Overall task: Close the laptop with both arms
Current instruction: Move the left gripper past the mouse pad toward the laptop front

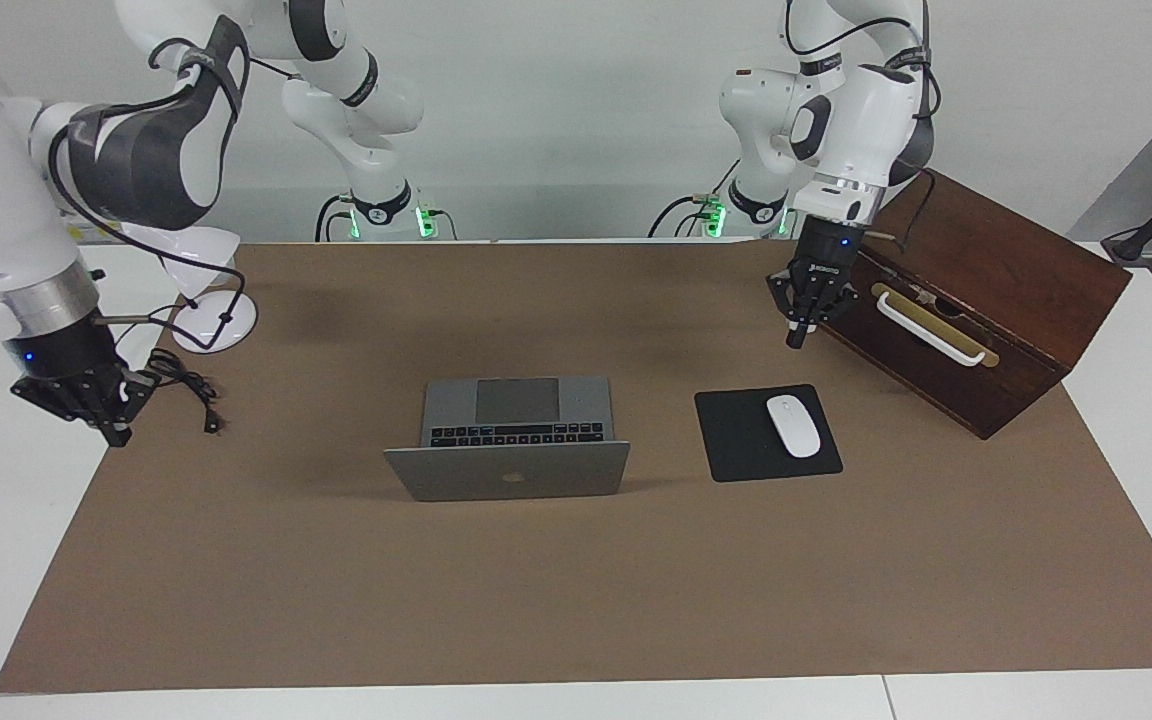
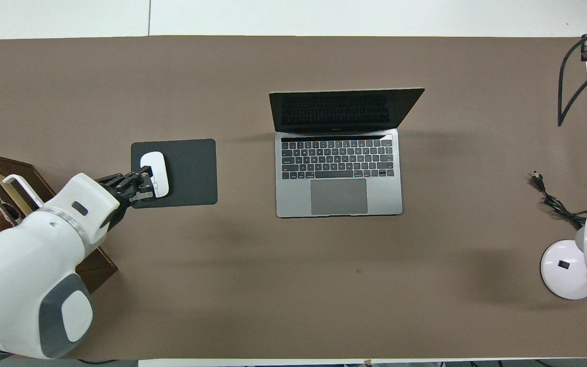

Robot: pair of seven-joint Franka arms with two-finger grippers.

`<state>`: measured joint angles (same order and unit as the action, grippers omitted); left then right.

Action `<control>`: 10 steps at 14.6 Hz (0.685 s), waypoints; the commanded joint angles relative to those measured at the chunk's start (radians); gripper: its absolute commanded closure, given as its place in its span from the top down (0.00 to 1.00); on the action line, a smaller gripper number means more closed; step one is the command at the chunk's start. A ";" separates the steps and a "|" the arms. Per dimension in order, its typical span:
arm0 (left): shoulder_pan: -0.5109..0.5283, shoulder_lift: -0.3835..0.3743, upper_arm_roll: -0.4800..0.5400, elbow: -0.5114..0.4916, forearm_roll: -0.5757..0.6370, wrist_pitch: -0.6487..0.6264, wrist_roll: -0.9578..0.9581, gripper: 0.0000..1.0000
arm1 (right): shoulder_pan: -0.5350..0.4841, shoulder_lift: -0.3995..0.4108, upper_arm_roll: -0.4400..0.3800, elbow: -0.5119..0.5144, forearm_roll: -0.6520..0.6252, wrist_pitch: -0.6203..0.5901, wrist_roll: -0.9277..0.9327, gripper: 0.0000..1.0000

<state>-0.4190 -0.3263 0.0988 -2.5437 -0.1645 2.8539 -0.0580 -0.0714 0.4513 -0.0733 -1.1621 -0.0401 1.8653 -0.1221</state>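
Silver laptop (image 1: pixel 508 440) open; left gripper (image 1: pixel 798 338) pinched together; right gripper (image 1: pixel 114 428) fingers closed.

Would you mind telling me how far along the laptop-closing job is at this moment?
Nothing looks done yet: the thin silver-grey laptop stands open, its lid upright. Nothing is in hand. The left gripper hangs beside the dark wooden box, raised over the black mouse pad; the right gripper hangs at the right arm's end of the table. Reaching the lid and folding it down remain.

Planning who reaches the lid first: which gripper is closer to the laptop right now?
Left. The left gripper hangs beside the wooden box, over the mouse pad by the laptop; the right gripper hangs off the table's right-arm end.
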 commanded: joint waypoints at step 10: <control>-0.334 0.319 0.013 -0.112 -0.018 0.650 -0.129 0.00 | 0.107 0.251 0.084 0.278 -0.012 0.061 0.209 0.00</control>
<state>-0.7119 -0.0440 0.0973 -2.6689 -0.1649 3.4622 -0.1801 0.0261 0.6925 0.0023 -0.9134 -0.0400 1.9461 0.0643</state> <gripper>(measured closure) 0.991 0.991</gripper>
